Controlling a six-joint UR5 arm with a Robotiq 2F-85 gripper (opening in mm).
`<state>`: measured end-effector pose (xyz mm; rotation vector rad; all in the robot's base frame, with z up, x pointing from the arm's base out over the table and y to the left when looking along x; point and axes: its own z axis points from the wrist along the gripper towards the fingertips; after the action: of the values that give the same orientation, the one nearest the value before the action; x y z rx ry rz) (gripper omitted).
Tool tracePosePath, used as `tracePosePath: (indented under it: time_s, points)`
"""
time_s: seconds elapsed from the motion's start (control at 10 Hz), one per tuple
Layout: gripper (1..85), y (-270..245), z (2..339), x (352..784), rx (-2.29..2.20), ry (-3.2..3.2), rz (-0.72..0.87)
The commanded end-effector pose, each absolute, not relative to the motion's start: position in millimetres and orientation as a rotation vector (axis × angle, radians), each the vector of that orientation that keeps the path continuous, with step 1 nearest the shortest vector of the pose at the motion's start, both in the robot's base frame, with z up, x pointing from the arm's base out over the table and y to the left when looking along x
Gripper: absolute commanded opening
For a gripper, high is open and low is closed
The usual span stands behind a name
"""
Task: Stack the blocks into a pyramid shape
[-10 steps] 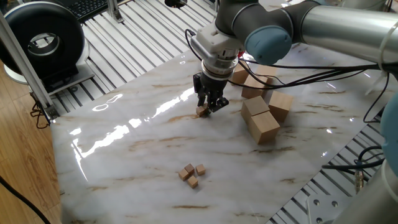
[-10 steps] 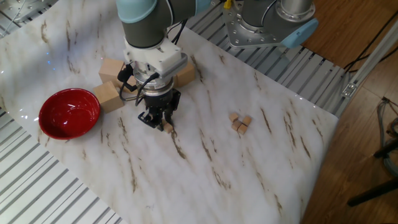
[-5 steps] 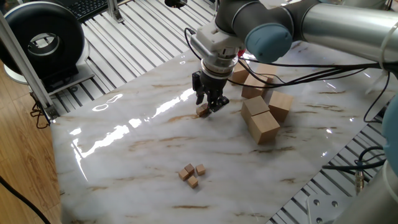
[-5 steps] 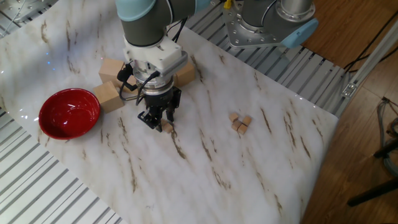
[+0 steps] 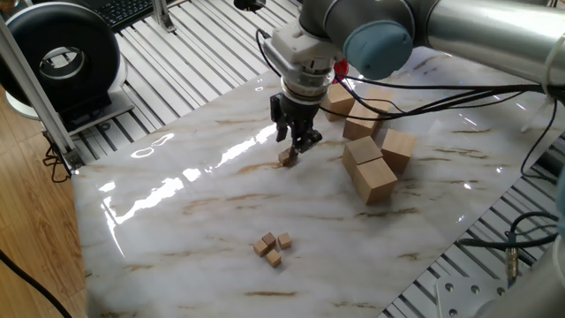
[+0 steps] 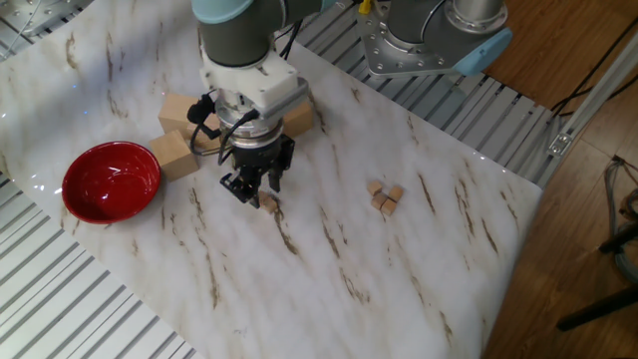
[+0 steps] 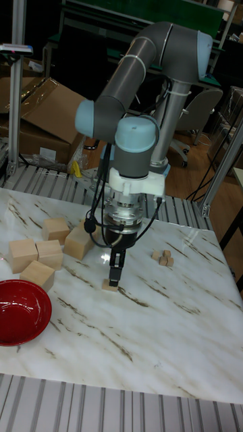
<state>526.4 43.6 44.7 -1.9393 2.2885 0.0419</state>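
A glossy white marble-patterned tabletop with brown veins sits on a ribbed metal bench. Beyond the bench's far edge stand an open cardboard box and a dark cluttered room; wooden flooring borders the bench's side.

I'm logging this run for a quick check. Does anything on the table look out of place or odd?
One small cube sits alone on the marble under the gripper, well apart from the other four tiny cubes, which lie clustered flat, nothing stacked. The red bowl and large wooden blocks look undisturbed. Nothing is spilled or damaged.
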Motion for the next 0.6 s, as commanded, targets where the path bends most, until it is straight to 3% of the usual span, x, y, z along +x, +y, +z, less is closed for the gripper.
tracePosePath:
  time_s: [0.0,0.5]
  points:
    - [45.3,69.8,61.9,520.1,-1.738,2.443,0.032]
    - [43.0,114.1,80.8,515.1,-1.450,2.665,-0.042]
